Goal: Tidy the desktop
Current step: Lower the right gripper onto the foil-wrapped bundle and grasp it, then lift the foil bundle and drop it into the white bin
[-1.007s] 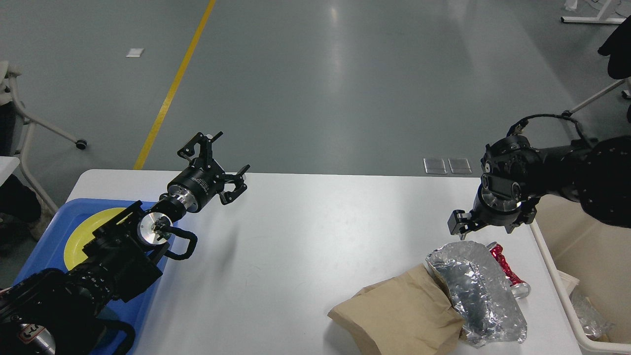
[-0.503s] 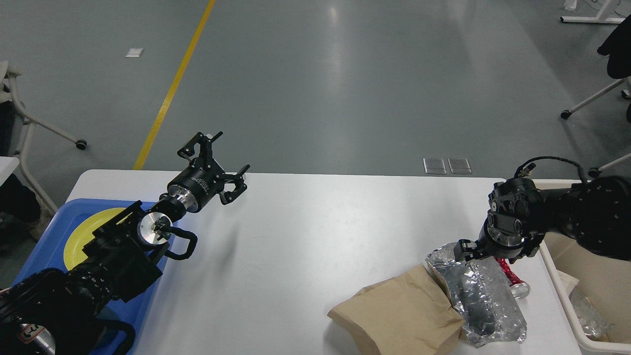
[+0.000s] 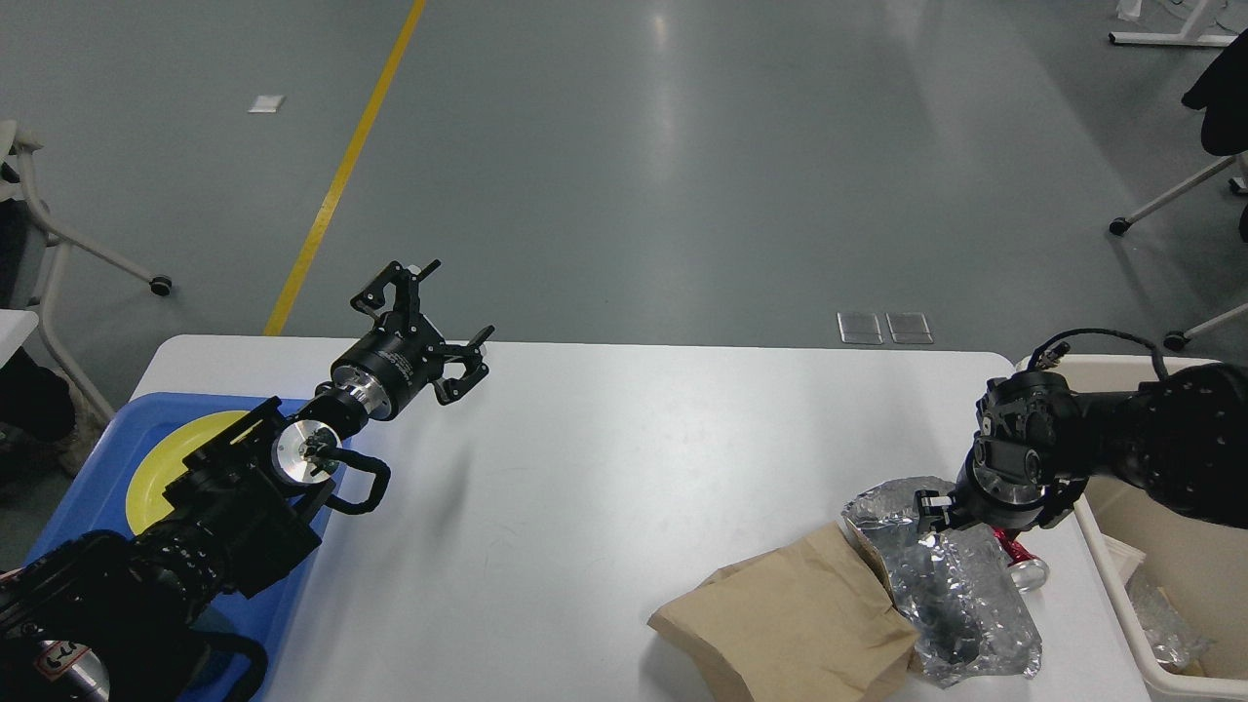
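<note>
While our left gripper (image 3: 429, 317) hangs with its fingers spread wide and holding nothing, the desktop (image 3: 585, 507) lies below it, running out from under it toward our right and back toward us. Behind that gripper, under our own left arm, a blue tray (image 3: 107, 468) sits on the desktop's left end with a yellow plate (image 3: 175, 458) in it.

Our right gripper (image 3: 941, 512) is down low at the desktop's right end, seen small and dark from behind the wrist, its fingers closing, though we cannot tell whether they grip anything. Crumpled silver foil (image 3: 951, 585) lies directly under and nearer to us than this gripper, and the gripper's tip looks to be at the foil's far top edge. A red can (image 3: 1019, 561) lies just to the gripper's right side, partly hidden by the wrist and the foil. A brown paper bag (image 3: 790, 614) lies to the gripper's left and nearer to us, overlapping the foil. A beige bin (image 3: 1150, 546) stands beyond the desktop's right edge, beside our right arm.
</note>
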